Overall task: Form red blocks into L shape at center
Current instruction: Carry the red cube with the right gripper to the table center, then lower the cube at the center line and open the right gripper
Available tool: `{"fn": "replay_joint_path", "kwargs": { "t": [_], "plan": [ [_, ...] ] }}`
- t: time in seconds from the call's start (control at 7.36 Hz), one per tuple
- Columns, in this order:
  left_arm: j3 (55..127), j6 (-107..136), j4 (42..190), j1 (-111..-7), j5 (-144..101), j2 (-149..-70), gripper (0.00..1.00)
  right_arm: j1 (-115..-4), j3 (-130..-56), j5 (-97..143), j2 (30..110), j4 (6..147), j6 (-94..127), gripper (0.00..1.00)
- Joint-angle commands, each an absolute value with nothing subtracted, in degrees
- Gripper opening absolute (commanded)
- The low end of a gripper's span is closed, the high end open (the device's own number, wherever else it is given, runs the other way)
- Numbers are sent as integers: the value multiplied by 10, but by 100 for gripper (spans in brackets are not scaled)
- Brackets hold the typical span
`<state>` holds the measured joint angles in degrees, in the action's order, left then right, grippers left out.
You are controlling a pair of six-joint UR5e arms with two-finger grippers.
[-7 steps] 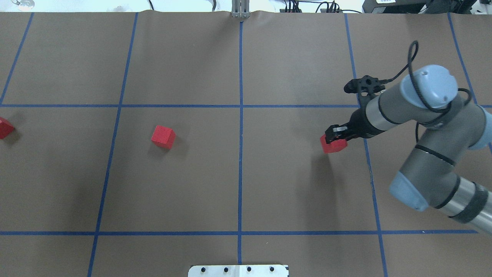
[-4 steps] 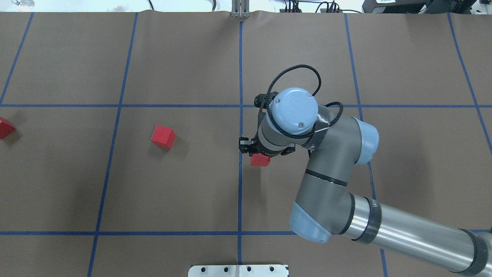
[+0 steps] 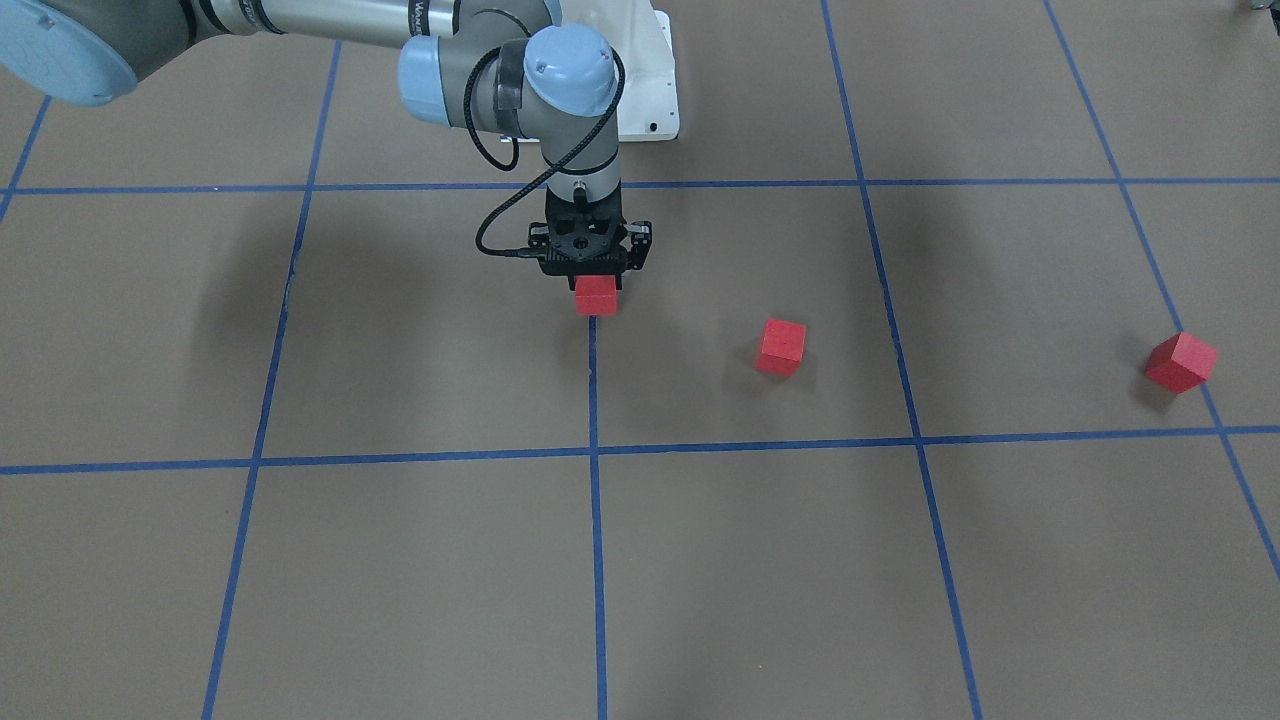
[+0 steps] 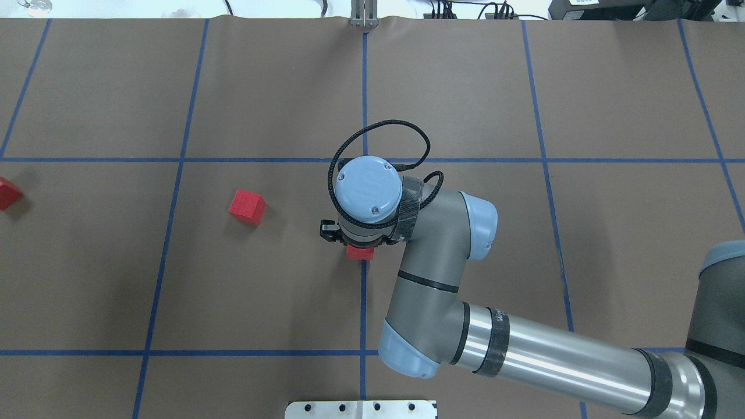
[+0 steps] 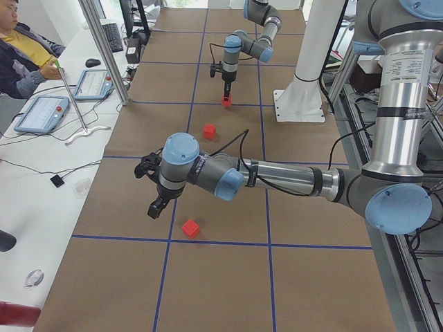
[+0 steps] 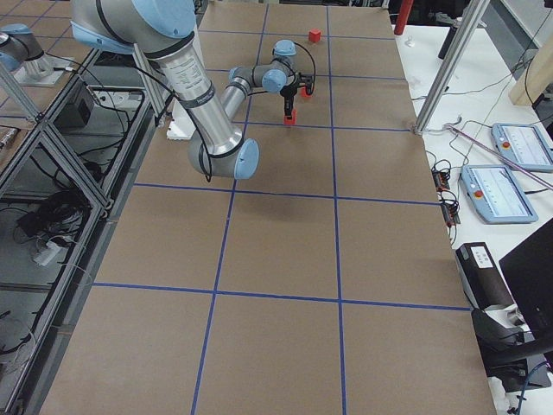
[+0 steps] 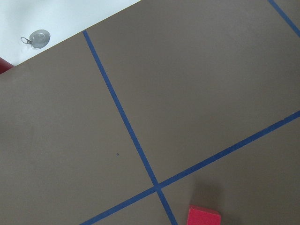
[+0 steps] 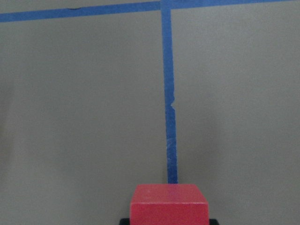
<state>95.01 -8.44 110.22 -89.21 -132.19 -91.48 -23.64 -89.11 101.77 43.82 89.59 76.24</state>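
My right gripper (image 4: 356, 247) is shut on a red block (image 4: 359, 252) and holds it low on the centre blue grid line (image 4: 363, 302), pointing straight down. The front-facing view shows this block (image 3: 596, 297) under the right gripper (image 3: 596, 282); I cannot tell whether it touches the surface. In the right wrist view the block (image 8: 168, 204) sits on the line. A second red block (image 4: 247, 206) lies left of centre, and a third (image 4: 7, 193) at the table's left edge. My left gripper (image 5: 156, 207) hovers near that third block (image 5: 191, 227); I cannot tell whether it is open or closed.
The white robot base plate (image 4: 361, 409) sits at the near edge. A person (image 5: 21, 48) sits beyond the far side, beside tablets (image 5: 41, 114) and a metal post (image 5: 69, 76). Blue tape lines cross the brown surface.
My right arm has carried the red block leftwards from the right half of the table to the centre grid line. The other two blocks have not moved.
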Motion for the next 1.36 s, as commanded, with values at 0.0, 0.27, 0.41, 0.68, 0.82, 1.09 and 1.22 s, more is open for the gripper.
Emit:
{"fn": "replay_joint_path", "kwargs": {
  "t": [0.0, 0.27, 0.41, 0.68, 0.82, 1.09, 1.22],
  "plan": [
    [950, -85, 1102, -892, -1322, -915, 100, -236, -890, 1018, 436, 912, 757, 11],
    [950, -85, 1102, -892, -1322, -914, 100, -236, -889, 1020, 437, 913, 758, 34],
    [950, -85, 1102, -892, -1322, -914, 100, -236, -889, 1020, 437, 913, 757, 36],
    [950, -85, 1102, -892, -1322, -914, 100, -234, -885, 1020, 438, 913, 757, 38],
    [951, -85, 1102, -892, -1322, -914, 100, -233, -884, 1020, 438, 912, 757, 44],
    [950, -85, 1102, -892, -1322, -914, 100, -229, -883, 1018, 437, 913, 757, 54],
    [951, -85, 1102, -892, -1322, -914, 100, -228, -883, 1017, 437, 912, 757, 57]
  ]
}}
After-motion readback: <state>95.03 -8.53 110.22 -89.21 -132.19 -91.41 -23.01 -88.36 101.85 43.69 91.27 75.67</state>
